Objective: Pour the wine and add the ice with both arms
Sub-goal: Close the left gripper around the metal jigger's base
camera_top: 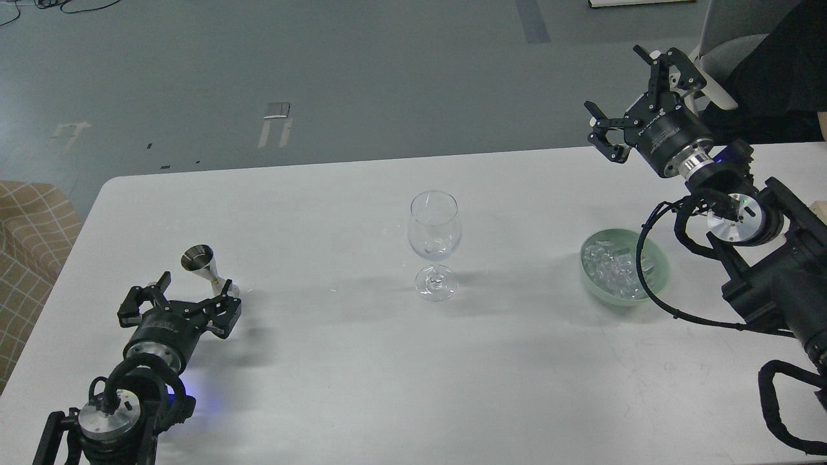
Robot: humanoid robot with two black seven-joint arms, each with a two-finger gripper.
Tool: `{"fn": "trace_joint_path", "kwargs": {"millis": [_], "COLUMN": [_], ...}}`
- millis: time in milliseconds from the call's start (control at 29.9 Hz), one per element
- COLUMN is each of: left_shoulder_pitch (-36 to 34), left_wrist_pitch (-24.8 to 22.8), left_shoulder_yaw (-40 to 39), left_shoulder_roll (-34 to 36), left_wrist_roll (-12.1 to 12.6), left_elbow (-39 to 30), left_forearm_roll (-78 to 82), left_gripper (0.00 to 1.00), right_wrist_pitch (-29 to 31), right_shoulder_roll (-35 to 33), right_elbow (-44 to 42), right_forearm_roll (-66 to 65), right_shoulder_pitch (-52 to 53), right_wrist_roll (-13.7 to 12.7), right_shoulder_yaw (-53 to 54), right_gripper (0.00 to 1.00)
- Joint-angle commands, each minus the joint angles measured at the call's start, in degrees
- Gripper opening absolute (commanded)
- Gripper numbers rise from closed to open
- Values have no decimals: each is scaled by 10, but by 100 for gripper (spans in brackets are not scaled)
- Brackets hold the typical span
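Observation:
A clear wine glass (434,242) stands upright at the middle of the white table (362,374). A steel jigger (205,270) stands at the left; any wine in it is too faint to see. My left gripper (183,299) is open, just in front of the jigger, with its fingers spread near the jigger's base. A pale green bowl (660,263) at the right holds a heap of clear ice cubes (608,268). My right gripper (630,97) is open and empty, raised above the table's far edge, behind the bowl.
A cable loop (646,271) from my right arm hangs over the bowl's right side. A tan checked seat (29,239) stands off the table's left edge. A grey chair (730,39) is at the back right.

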Motion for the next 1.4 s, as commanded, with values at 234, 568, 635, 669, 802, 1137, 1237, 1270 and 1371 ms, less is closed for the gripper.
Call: {"fn": "trace_joint_path", "kwargs": {"millis": [234,568,635,669,802,1137,1237,1270,1371], "left_shoulder_pitch": [-21,-25,-29,-31,-35,-64,-72,-73,-78], "left_wrist_pitch": [-41,-51,-53,-55,-76,-86,-87,-87,-87], "left_shoulder_yaw": [0,15,15,15,17,16,16,16,16], "left_shoulder_roll": [0,0,0,0,0,0,0,0,0], "left_wrist_roll": [-17,-17,-17,-17,-16,-17,-20,-20,-20], "left_elbow": [33,50,56,58,72,114,130,133,140], "left_forearm_roll": [13,17,18,19,20,29,31,31,31], "left_gripper": [97,96,96,96,95,75,75,75,75], "right_wrist_pitch": [0,0,0,0,0,0,0,0,0], "right_shoulder_roll": [1,1,1,1,-1,-1,-4,-4,-4], "right_elbow": [-1,-1,-2,-3,-5,-6,-6,-6,-6], "right_forearm_roll": [-1,-2,-2,-1,-1,-1,-1,-1,-1], "right_shoulder_pitch": [-1,1,1,1,1,4,4,4,3], "right_wrist_roll": [0,0,0,0,0,-1,-3,-3,-4], "right_shoulder_yaw": [0,1,1,1,1,1,1,1,1], "right_gripper": [100,100,100,100,100,100,100,100,100]}}
